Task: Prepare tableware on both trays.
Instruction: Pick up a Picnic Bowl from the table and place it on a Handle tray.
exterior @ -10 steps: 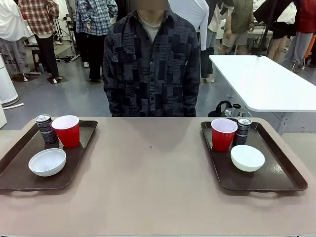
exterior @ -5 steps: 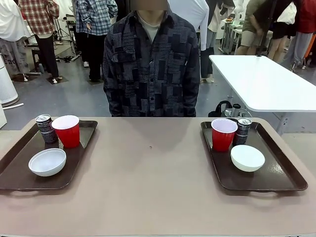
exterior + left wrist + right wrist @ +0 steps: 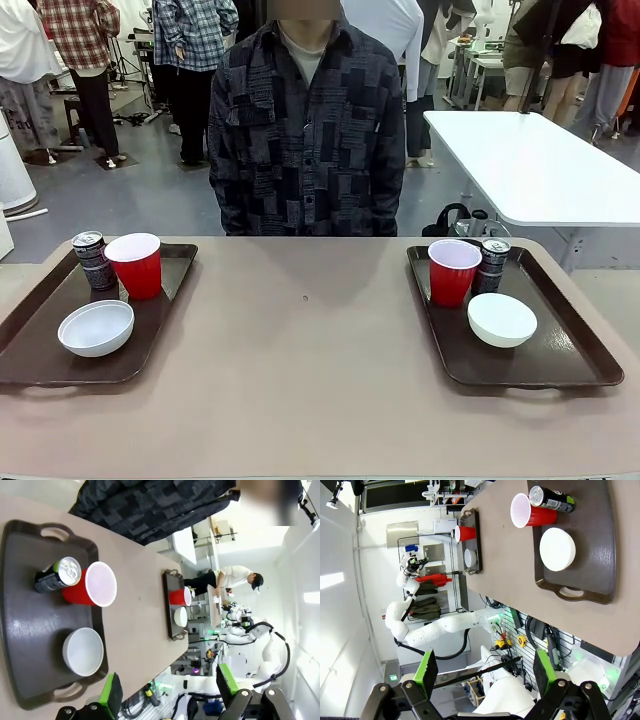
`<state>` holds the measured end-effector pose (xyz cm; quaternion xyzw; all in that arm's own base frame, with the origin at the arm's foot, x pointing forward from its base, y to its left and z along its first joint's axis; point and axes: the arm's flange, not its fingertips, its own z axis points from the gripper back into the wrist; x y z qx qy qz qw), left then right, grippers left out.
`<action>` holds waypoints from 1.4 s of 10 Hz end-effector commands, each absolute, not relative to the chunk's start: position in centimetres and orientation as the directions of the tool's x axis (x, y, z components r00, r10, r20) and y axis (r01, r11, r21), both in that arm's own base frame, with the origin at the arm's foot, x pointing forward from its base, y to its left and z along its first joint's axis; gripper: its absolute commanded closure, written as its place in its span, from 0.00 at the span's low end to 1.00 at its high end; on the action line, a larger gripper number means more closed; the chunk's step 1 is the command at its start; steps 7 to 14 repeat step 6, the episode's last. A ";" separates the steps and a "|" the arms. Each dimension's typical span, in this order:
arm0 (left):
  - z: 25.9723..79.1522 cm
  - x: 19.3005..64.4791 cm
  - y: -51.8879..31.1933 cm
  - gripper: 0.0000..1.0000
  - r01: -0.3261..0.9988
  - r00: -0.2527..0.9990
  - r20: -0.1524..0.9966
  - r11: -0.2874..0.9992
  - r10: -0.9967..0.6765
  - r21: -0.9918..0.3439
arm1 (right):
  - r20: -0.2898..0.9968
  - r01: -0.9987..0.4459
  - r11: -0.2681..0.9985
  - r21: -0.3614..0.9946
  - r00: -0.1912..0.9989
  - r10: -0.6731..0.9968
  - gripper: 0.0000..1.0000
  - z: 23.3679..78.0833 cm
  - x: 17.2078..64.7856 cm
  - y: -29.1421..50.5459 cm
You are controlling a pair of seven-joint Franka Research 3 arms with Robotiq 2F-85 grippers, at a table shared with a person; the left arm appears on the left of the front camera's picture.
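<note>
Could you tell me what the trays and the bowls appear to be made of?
Trays: likely moulded plastic, dark brown, slightly glossy with soft reflections. Bowls: smooth plain white, plastic or ceramic; the look leaves it open.

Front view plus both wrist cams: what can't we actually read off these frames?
- Left can, front view: its right side hidden behind the left red cup; print too small to read.
- Right can, front view: partly hidden by the right red cup.
- Left tray, front view: left corner cut off by the picture edge.
- Whether the cups hold liquid: insides only partly seen.
- Far tray, left wrist view: contents too small for detail.
</note>
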<state>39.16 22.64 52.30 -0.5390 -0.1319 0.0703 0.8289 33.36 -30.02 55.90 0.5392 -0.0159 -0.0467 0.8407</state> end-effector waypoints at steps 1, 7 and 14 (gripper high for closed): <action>52.3 39.0 22.7 0.00 0.032 0.954 0.147 0.400 0.261 -0.916 | -0.016 0.057 0.430 0.901 0.995 -0.098 0.00 55.6 33.1 -29.8; 52.3 39.0 22.7 0.00 0.032 0.954 0.147 0.400 0.261 -0.916 | -0.016 0.057 0.430 0.901 0.995 -0.098 0.00 55.6 33.1 -29.8; 52.3 39.0 22.7 0.00 0.032 0.954 0.147 0.400 0.261 -0.916 | -0.016 0.057 0.430 0.901 0.995 -0.098 0.00 55.6 33.1 -29.8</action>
